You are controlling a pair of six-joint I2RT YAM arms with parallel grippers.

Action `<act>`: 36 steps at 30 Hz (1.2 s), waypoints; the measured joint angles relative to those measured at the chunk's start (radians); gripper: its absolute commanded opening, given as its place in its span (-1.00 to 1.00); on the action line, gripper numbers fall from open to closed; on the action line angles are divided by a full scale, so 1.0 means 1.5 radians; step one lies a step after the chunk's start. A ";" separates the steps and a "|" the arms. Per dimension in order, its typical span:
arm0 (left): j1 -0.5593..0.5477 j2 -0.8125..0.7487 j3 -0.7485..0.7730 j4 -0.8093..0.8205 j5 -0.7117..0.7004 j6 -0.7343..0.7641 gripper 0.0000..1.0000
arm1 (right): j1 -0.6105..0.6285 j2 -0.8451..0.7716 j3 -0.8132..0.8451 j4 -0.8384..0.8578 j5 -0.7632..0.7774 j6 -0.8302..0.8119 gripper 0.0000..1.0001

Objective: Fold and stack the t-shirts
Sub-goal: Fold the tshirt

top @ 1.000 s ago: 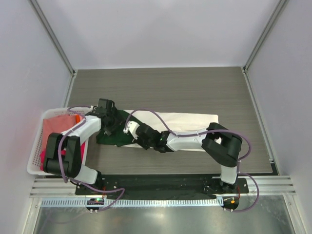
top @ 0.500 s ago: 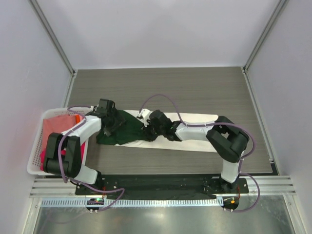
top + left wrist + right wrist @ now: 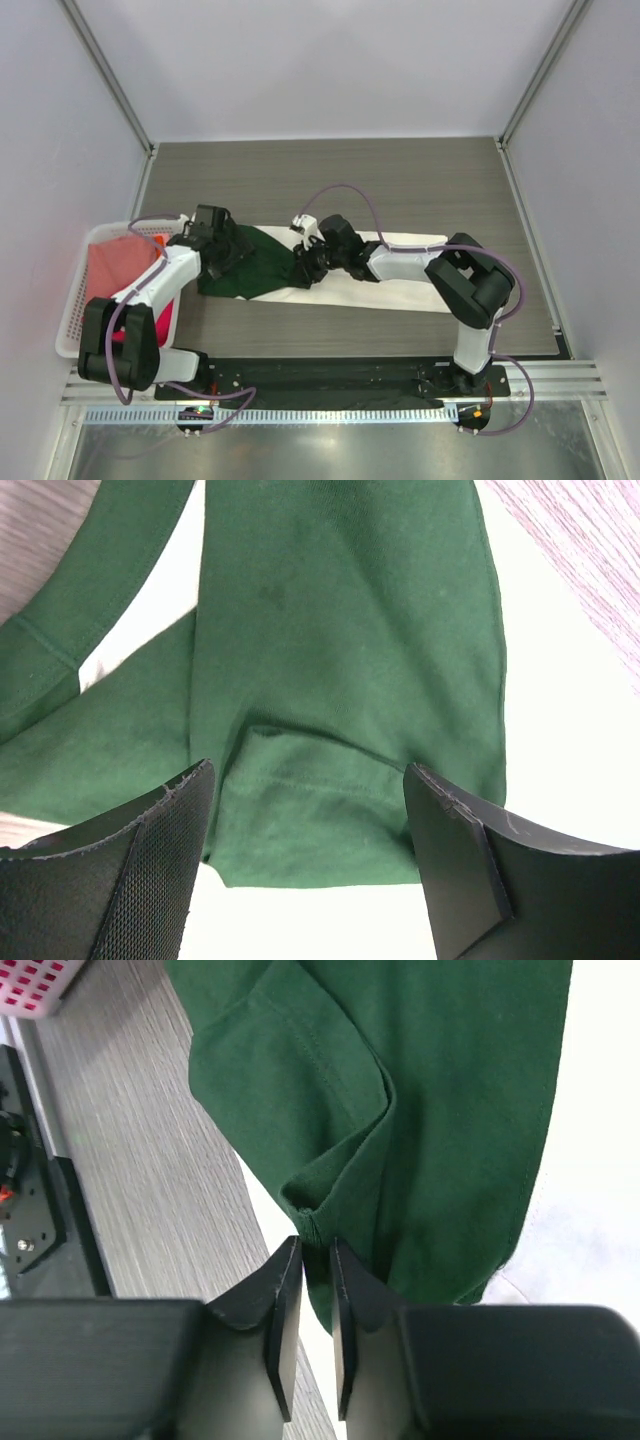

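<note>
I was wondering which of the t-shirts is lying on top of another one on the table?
The dark green t-shirt: it covers the left end of the cream t-shirt, while the salmon-pink t-shirt sits apart in the white basket.

Grey wood-grain table [image 3: 400,180]: cream shirt [image 3: 380,293], green shirt [image 3: 255,265], white basket [image 3: 68,310] at left edge.

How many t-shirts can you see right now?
4: green shirt over cream shirt on the table; salmon shirt and magenta shirt in the basket, where others may be hidden.
</note>
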 measured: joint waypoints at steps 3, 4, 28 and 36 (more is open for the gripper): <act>-0.002 -0.015 -0.013 0.000 0.005 0.000 0.53 | -0.010 0.008 0.000 0.014 -0.021 0.017 -0.70; -0.004 -0.015 -0.016 -0.001 0.007 0.000 0.53 | -0.014 0.011 -0.001 0.018 -0.025 0.023 -0.74; -0.042 -0.198 -0.148 -0.001 0.049 -0.019 0.14 | -0.098 0.076 -0.032 0.155 -0.189 0.198 -0.98; -0.043 -0.156 -0.159 -0.001 0.049 -0.016 0.02 | -0.105 0.084 -0.032 0.172 -0.210 0.219 -0.98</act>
